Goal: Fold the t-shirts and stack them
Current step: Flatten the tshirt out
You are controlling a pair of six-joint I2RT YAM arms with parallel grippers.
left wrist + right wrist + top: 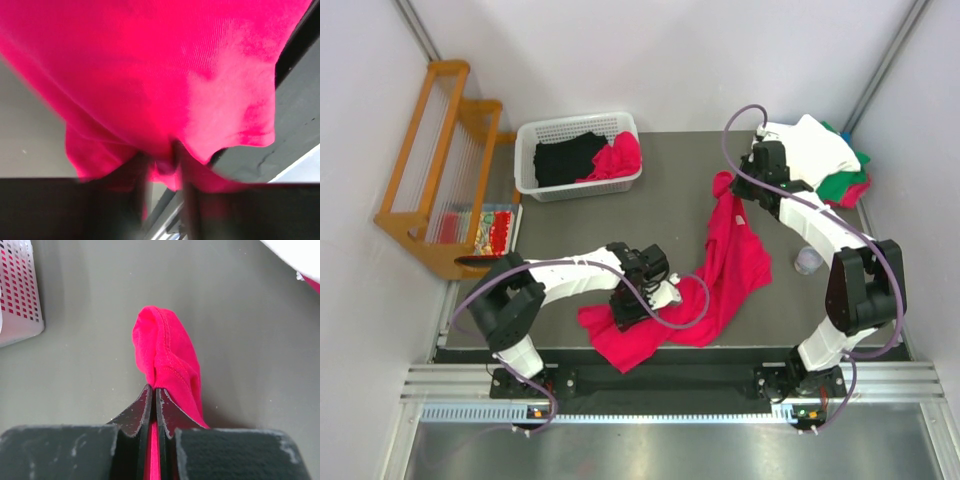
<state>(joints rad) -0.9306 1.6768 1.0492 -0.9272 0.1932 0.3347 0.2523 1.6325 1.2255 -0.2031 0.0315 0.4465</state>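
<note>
A bright red t-shirt (pixel 735 262) lies crumpled and stretched across the dark table, from the back middle to the front. My right gripper (pixel 728 186) is shut on its far end; in the right wrist view a seamed hem (pixel 165 350) bulges out of the closed tips of that gripper (pixel 154 388). My left gripper (pixel 660 293) is at the near end. In the left wrist view red cloth (pixel 150 75) fills the frame and a fold sits pinched between the blurred dark fingers (pixel 183 165). Folded t-shirts, white (pixel 815 148) over green (pixel 842 186), are piled at the back right.
A white lattice basket (pixel 535 140) at the back left holds a black tee (pixel 565 158) and a red one (pixel 618 155). A small clear cup (pixel 808 261) stands beside the right arm. A wooden rack (pixel 440 160) stands off the table's left side.
</note>
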